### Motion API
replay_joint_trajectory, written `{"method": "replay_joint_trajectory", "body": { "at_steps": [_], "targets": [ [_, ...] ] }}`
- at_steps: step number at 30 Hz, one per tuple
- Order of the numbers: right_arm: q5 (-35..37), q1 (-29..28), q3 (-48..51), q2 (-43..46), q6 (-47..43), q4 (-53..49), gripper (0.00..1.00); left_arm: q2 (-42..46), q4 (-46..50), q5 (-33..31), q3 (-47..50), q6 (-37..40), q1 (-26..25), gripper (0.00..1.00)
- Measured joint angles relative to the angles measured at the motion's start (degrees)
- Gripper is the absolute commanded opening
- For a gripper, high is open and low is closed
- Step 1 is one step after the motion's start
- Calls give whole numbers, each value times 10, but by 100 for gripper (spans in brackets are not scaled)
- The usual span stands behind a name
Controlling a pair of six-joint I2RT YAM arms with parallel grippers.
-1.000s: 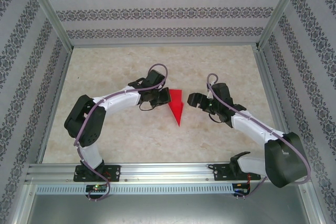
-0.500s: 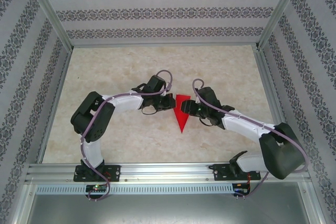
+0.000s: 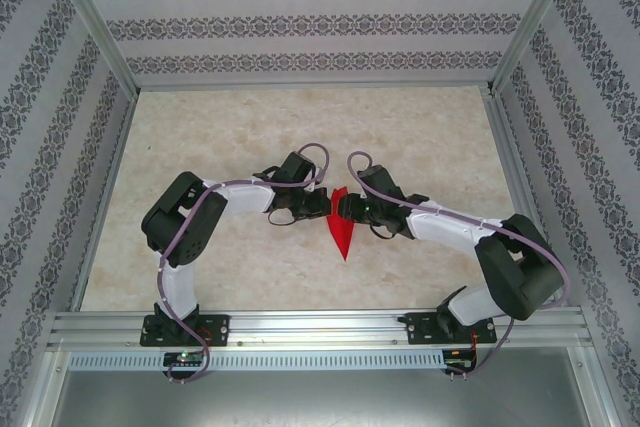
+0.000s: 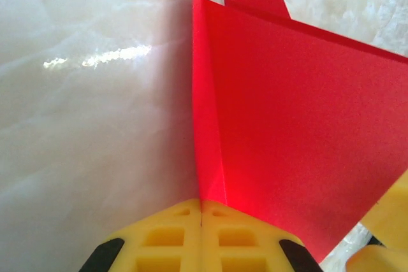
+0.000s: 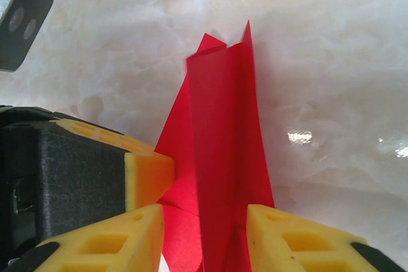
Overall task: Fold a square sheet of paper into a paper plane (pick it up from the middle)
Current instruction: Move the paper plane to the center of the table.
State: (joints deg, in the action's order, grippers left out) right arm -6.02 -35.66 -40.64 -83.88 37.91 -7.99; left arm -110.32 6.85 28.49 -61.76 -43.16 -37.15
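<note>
1. From the top camera I see both arms reaching in to the middle of the table (image 3: 230, 127). The folded red paper (image 3: 342, 237) lies there as a narrow dart with its point toward the near edge. The left gripper (image 3: 322, 206) meets the paper's far end from the left and the right gripper (image 3: 346, 210) from the right, so the two almost touch.

2. On the left wrist camera, the left gripper (image 4: 201, 218) is clenched. Its yellow pads are pressed together on a raised crease of the folded red paper (image 4: 287, 113), and the rest of the sheet spreads away to the right over the table (image 4: 83, 125). A yellow finger (image 4: 390, 218) of the right gripper shows at the lower right corner, just beside the paper's edge.

3. On the right wrist camera, the right gripper (image 5: 204, 221) has its jaws apart, one on each side of the upright layers of the folded red paper (image 5: 223, 113). They are not pressed together. A yellow fingertip (image 5: 148, 176) of the left gripper touches the paper from the left.
</note>
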Motion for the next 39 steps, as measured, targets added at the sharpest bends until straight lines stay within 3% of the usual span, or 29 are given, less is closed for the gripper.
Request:
{"method": "replay_joint_trajectory", "body": {
  "at_steps": [4, 10, 23, 39],
  "targets": [
    [0, -4, 0, -1, 0, -7, 37, 0, 0, 0, 0, 1, 0, 0],
    [0, -12, 0, -6, 5, -19, 46, 0, 0, -1, 0, 0, 2, 0],
    [-10, -48, 0, -22, 47, -20, 48, 0, -7, -3, 9, -3, 4, 0],
    [34, -90, 0, -22, 103, -61, 43, 0, -13, -3, 11, -5, 4, 0]
  ]
}}
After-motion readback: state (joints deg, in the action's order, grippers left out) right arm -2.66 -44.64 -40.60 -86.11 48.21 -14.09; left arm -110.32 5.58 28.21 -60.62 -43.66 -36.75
